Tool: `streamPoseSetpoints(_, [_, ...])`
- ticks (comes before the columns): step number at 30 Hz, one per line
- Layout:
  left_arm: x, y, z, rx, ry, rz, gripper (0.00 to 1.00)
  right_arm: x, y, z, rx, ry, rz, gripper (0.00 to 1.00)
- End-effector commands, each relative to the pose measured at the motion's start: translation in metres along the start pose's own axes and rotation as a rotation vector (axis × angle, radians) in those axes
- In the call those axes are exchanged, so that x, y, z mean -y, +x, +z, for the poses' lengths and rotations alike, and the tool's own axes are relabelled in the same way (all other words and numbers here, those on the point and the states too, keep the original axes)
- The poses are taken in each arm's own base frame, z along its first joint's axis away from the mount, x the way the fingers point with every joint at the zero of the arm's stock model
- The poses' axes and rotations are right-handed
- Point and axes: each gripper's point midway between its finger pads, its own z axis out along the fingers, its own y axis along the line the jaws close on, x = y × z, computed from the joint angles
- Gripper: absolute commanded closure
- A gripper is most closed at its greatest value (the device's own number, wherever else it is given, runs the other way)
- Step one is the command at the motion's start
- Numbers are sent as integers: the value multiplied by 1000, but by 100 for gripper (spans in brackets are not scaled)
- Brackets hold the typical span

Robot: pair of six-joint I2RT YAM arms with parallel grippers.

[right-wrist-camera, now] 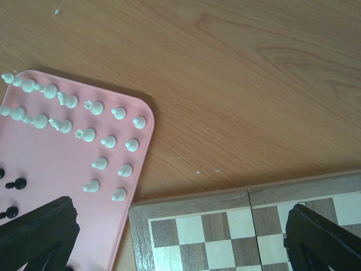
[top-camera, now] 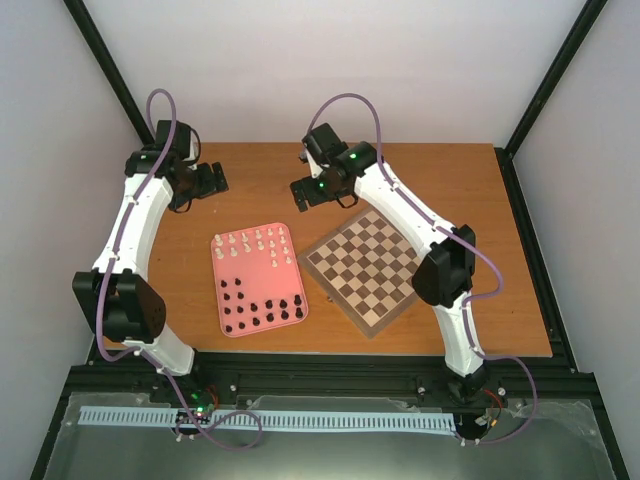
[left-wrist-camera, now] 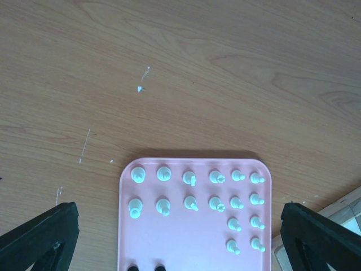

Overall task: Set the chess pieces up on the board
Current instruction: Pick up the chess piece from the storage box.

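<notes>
left gripper [left-wrist-camera: 179,226] gapes near the chess pieces [left-wrist-camera: 190,202], right gripper [right-wrist-camera: 180,206] gapes near the board [right-wrist-camera: 217,227].

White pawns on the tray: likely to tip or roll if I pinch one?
Probably tippy: the white pawns look tall for their small bases. Likely very light, being tiny beside the left end effector's fingers. They stand close together on the tray, so a neighbour may get knocked over.
</notes>
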Motion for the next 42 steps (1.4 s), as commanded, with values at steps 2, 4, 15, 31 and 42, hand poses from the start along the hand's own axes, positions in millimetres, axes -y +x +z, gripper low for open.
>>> streamPoseSetpoints(2, [5,-10,-6,20,14,18,0,6,-14,-24,63,15,24,0])
streamPoseSetpoints(4, [5,-9,-5,16,14,15,0,9,-15,-24,69,12,30,0])
streamPoseSetpoints(15, [2,-1,-6,2,8,12,0,36,-11,-17,71,-15,95,0])
streamPoseSetpoints(31, [-27,52,22,-92,-73,-73,30,76,31,7,-40,35,146,0])
streamPoseSetpoints(42, [-39,60,59,-169,-130,-76,45,83,45,13,-72,58,137,0])
